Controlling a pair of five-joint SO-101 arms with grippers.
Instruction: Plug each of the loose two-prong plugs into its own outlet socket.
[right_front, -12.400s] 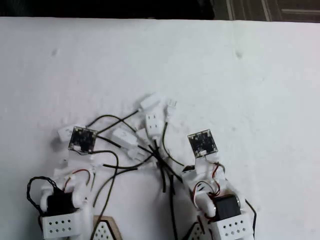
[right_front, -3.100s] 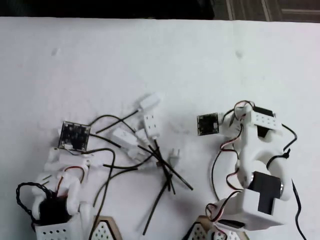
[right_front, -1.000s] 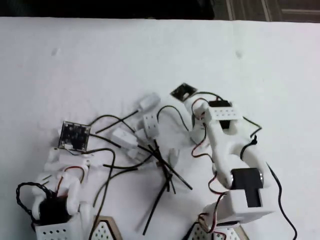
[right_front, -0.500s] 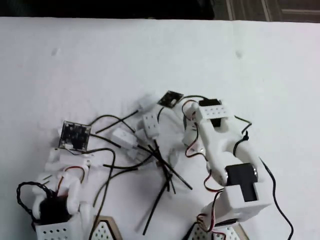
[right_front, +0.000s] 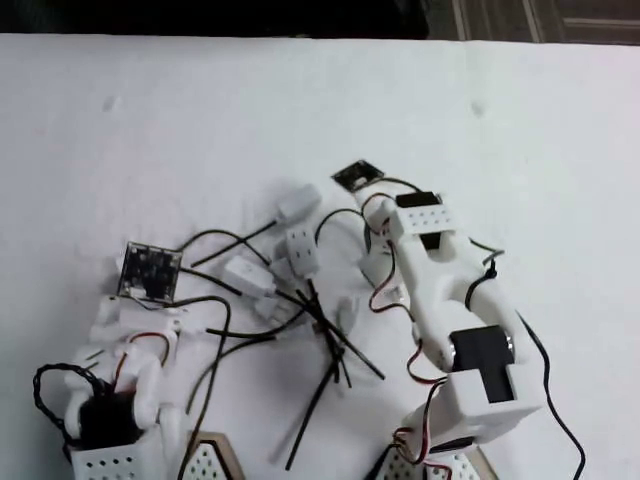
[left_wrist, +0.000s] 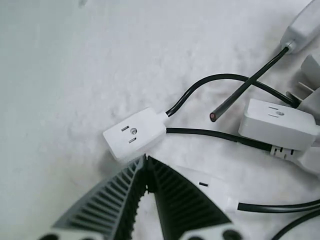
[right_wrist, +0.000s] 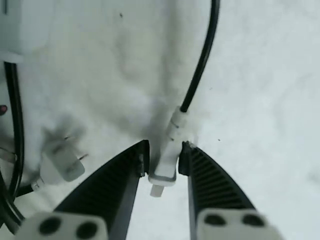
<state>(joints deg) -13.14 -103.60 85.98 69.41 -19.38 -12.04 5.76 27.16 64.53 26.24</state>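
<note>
Presently the right hand (right_wrist: 165, 148) is clamped on a white plug (right_wrist: 167, 162), whose black cable (right_wrist: 200, 65) trails away over the desk (right_front: 520, 130). A second plug (right_wrist: 61, 162) lies loose near it. The left hand (left_wrist: 146, 167) has its fingers together on nothing, with the tips just beside an outlet socket (left_wrist: 134, 135). Another socket (left_wrist: 277, 122) lies farther off among the cables, toward the middle of the desk.
</note>
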